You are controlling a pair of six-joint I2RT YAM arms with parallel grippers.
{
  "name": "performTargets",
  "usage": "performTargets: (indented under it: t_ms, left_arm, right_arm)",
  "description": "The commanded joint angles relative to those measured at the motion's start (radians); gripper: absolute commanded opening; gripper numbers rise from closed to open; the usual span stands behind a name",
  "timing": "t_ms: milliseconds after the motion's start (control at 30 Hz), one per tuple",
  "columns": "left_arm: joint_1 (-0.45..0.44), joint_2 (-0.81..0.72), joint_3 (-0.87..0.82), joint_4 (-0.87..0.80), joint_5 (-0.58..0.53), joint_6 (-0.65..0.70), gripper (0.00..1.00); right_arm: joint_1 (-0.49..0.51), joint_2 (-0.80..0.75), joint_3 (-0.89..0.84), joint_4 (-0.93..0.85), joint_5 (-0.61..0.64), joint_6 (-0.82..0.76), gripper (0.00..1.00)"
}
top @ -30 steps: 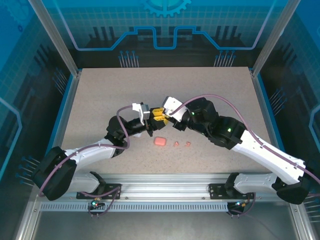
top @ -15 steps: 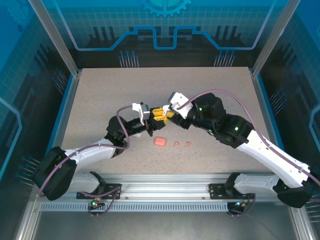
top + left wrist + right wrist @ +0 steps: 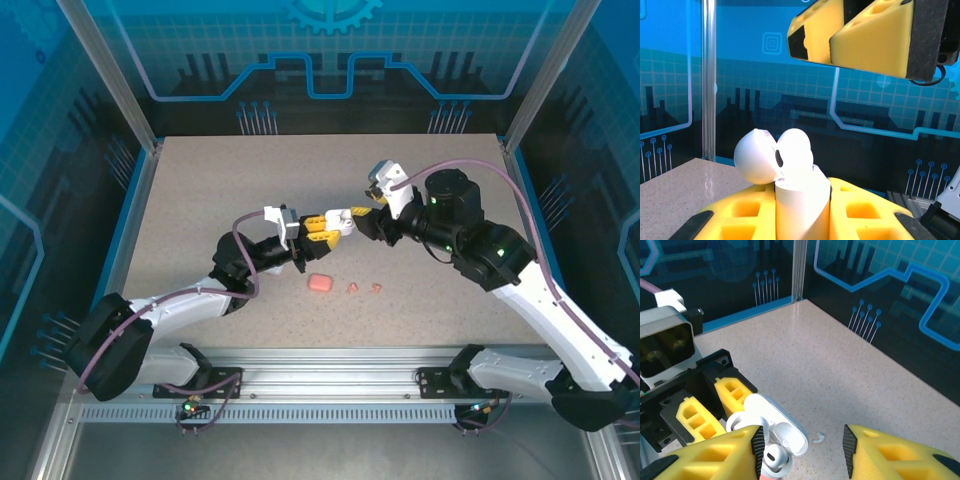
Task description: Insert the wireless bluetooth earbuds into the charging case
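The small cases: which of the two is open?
The white case, clamped in the left gripper above the table, is open, with its lid flipped up. The pink case lies on the table and looks shut.

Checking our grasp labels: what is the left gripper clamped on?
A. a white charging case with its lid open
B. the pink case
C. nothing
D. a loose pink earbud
A: the left gripper is shut on the white charging case, whose lid stands open, while the pink case lies loose on the table.
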Motion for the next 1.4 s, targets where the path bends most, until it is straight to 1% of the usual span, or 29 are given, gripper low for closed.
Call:
performTargets:
  t_ms: [0, 100, 233, 500, 1000, 1367]
  left_arm:
    - [-0.005, -0.018, -0.01, 0.057, -0.006, 0.015, 0.0]
    - [-0.004, -0.019, -0.011, 0.057, -0.005, 0.013, 0.0]
    - [-0.004, -0.021, -0.011, 0.056, -0.006, 0.015, 0.0]
    - [-0.004, -0.03, -0.017, 0.053, -0.01, 0.023, 0.0]
    - [-0.005, -0.032, -0.019, 0.052, -0.012, 0.023, 0.0]
    - [-0.005, -0.029, -0.017, 0.052, -0.017, 0.025, 0.0]
  right_arm:
    - [-0.01, 0.031, 0.052, -0.073, 0.036, 0.046, 0.47]
    - [-0.01, 0.061, 0.079, -0.103, 0.07, 0.047, 0.5]
    - [-0.009, 0.101, 0.103, -0.125, 0.045, 0.039, 0.52]
    - [-0.009, 0.12, 0.076, -0.116, 0.002, 0.031, 0.56]
    - [-0.009, 0.127, 0.053, -0.124, -0.057, 0.016, 0.58]
    - [-0.009, 0.123, 0.049, -0.13, -0.065, 0.017, 0.58]
